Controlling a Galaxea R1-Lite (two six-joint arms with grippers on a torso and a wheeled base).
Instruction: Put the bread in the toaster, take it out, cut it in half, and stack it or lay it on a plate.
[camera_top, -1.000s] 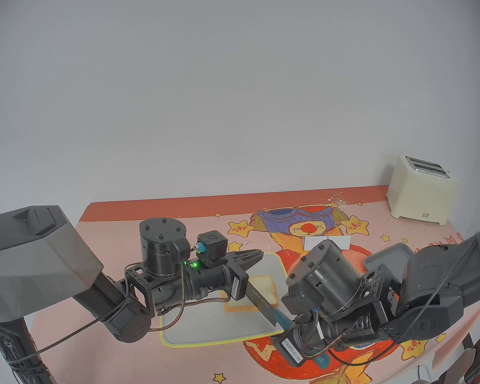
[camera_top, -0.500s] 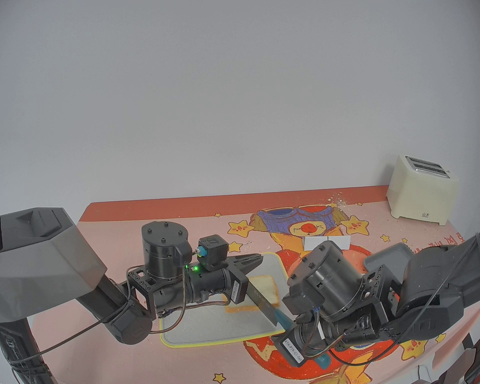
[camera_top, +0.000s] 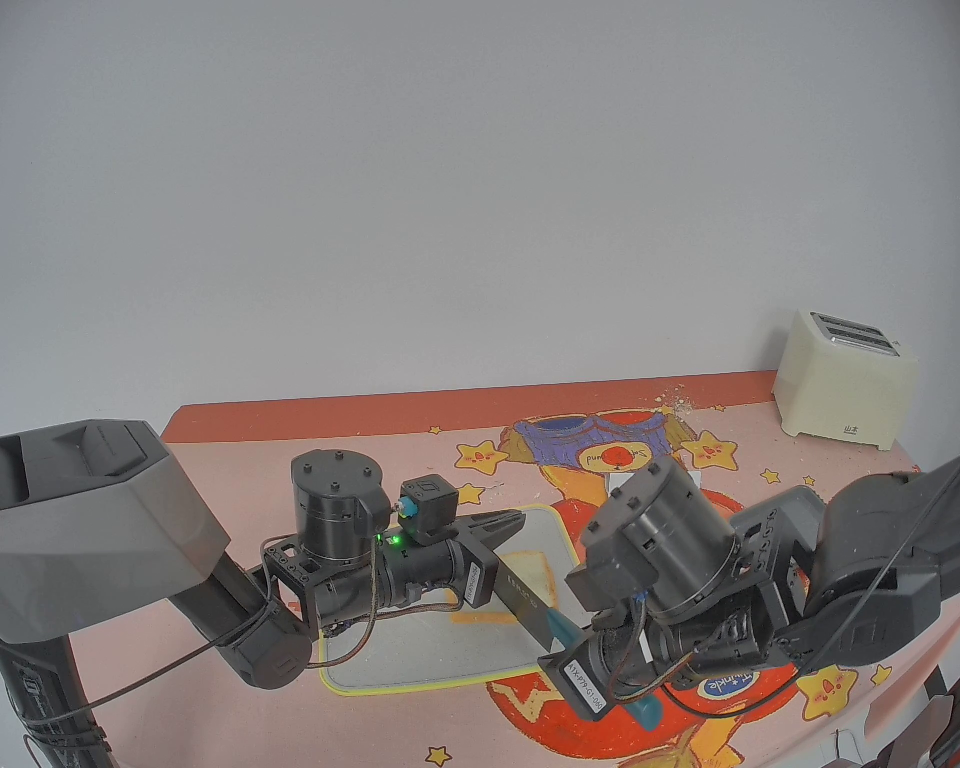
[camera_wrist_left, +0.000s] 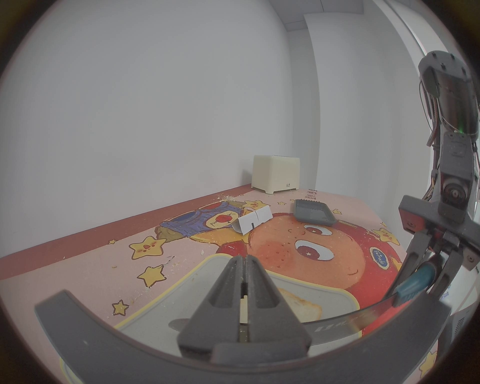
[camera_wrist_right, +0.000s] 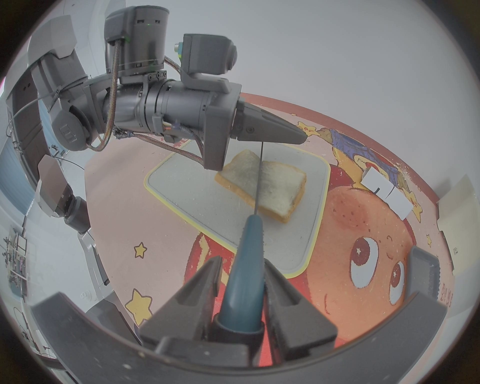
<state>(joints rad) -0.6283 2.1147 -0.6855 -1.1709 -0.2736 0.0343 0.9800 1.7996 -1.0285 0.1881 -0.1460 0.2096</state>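
A slice of bread (camera_wrist_right: 277, 182) lies flat on the white, yellow-rimmed cutting board (camera_wrist_right: 190, 185). My right gripper (camera_wrist_right: 245, 300) is shut on the teal handle of a knife (camera_wrist_right: 258, 175). Its blade runs across the middle of the slice; how deep it sits I cannot tell. My left gripper (camera_wrist_right: 299, 137) is shut on nothing and hovers just over the slice's far edge, beside the blade tip. From the head, the knife (camera_top: 525, 603) crosses the bread (camera_top: 537, 570) between left gripper (camera_top: 515, 520) and right wrist. The cream toaster (camera_top: 845, 378) stands at the far right corner.
A grey tray (camera_wrist_left: 312, 212) lies on the mat to the right of the board, toward the toaster (camera_wrist_left: 276, 172). A folded white card (camera_wrist_left: 252, 220) stands behind the board. Crumbs are scattered near the table's back edge.
The left arm has shifted slightly right and lower. The right wrist has turned and lifted a little, covering more of the grey tray. The knife stays across the bread.
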